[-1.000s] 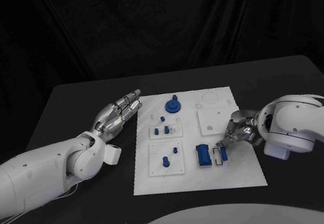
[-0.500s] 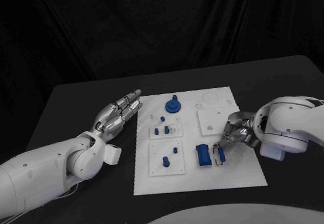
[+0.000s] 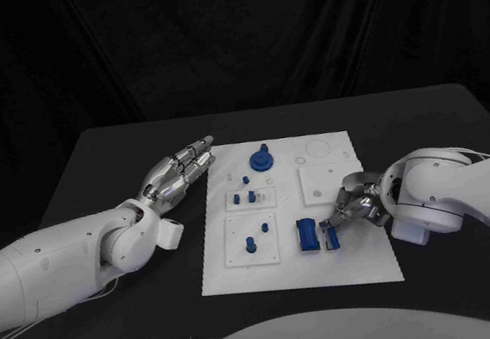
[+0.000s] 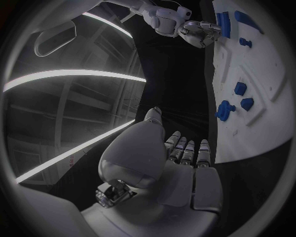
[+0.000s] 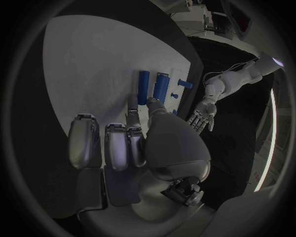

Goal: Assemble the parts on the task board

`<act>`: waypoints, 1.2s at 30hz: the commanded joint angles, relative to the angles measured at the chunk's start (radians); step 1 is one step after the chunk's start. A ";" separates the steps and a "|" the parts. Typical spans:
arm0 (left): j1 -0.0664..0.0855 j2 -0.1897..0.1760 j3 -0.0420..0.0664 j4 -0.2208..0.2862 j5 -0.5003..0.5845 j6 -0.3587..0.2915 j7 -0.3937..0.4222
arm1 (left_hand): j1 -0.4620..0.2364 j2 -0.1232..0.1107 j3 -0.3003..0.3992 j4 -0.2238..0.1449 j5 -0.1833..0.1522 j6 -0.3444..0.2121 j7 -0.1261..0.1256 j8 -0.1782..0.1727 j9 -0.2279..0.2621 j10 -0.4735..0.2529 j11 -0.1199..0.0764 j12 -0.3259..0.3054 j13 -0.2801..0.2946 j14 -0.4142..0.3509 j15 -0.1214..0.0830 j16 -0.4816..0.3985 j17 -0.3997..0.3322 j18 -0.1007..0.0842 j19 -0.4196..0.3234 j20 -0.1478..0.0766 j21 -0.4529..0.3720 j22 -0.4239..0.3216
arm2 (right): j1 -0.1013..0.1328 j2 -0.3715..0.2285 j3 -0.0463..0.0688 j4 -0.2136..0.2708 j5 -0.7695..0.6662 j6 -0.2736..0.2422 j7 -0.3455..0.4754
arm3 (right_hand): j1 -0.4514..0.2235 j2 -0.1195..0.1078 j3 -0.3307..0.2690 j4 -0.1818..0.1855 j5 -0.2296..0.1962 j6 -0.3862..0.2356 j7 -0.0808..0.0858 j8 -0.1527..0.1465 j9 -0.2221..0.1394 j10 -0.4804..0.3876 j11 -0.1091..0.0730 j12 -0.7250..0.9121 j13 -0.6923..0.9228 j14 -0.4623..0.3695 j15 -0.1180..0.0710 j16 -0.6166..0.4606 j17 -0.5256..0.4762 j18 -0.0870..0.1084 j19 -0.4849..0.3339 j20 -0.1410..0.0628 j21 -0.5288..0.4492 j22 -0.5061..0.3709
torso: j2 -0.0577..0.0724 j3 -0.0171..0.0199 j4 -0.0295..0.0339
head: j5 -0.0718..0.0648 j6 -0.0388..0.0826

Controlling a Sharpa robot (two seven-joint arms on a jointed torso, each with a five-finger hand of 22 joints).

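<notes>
Head view: R robot hand (image 3: 354,205) touching blue part (image 3: 334,236).

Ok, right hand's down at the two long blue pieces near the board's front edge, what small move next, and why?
Probably open the right hand's fingertips to let go of the narrower blue bar: they are closed on it beside the wider blue block, and it already lies in place. The left hand lies open off the task board.

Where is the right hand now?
In the head view, the right hand sits over the task board's right edge, fingertips at the two long blue parts.
</notes>
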 commanded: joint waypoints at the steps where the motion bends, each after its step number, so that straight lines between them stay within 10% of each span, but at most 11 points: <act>1: -0.001 0.002 0.001 0.001 0.004 0.012 0.053 | 0.012 0.001 0.005 -0.001 0.006 -0.001 0.005 0.003 0.001 -0.003 0.008 0.005 0.001 0.000 0.010 -0.004 -0.002 -0.007 0.000 0.009 -0.005 0.000 | -0.006 0.001 -0.002 0.000 -0.003 0.025 -0.015 | -0.008 0.002 0.000 0.007 -0.007 -0.005 -0.001 0.004 -0.001 0.106 0.000 0.004 0.263 0.065 -0.001 -0.005 0.037 0.010 0.007 0.006 -0.002 0.187 | 0.000 0.0000 0.0001 | 0.001 0.000; 8: -0.001 0.002 0.001 0.001 0.004 0.015 0.051 | 0.016 0.000 0.006 -0.004 0.008 -0.002 0.006 0.003 0.001 -0.003 0.009 0.004 0.001 0.000 0.013 -0.004 -0.002 -0.009 0.000 0.010 -0.005 0.000 | -0.007 0.001 -0.002 0.000 -0.004 0.023 -0.015 | -0.018 0.005 -0.002 0.013 -0.010 -0.006 -0.001 0.005 -0.001 0.106 0.000 0.004 0.263 0.064 -0.001 -0.006 0.033 0.011 0.006 0.007 -0.005 0.186 | 0.000 0.0000 0.0002 | 0.001 0.000; 25: -0.002 0.003 0.001 0.001 0.004 0.019 0.048 | 0.025 -0.002 0.009 -0.014 0.025 -0.002 0.008 0.003 0.001 -0.004 0.012 0.006 0.001 0.000 0.017 -0.004 -0.002 -0.012 0.000 0.011 -0.005 0.000 | -0.007 -0.004 -0.002 0.004 -0.012 0.006 -0.014 | -0.130 0.008 -0.059 0.097 -0.229 -0.012 0.002 0.029 0.001 0.106 0.003 0.004 0.263 0.064 0.002 -0.007 0.031 0.011 0.007 0.010 -0.011 0.186 | 0.000 0.0000 0.0003 | 0.000 0.000; 36: -0.003 0.004 0.001 -0.001 0.004 0.022 0.045 | 0.033 -0.004 0.014 -0.025 0.056 0.000 0.010 0.003 0.001 -0.004 0.013 0.007 0.001 0.000 0.018 -0.004 -0.002 -0.014 0.000 0.011 -0.005 0.000 | -0.007 -0.007 -0.002 0.004 -0.013 -0.018 -0.011 | -0.158 0.020 -0.073 0.126 -0.245 -0.014 0.001 0.039 0.004 0.106 0.002 0.004 0.263 0.064 0.001 -0.007 0.030 0.011 0.008 0.009 -0.011 0.186 | 0.000 0.0000 -0.0001 | 0.000 0.000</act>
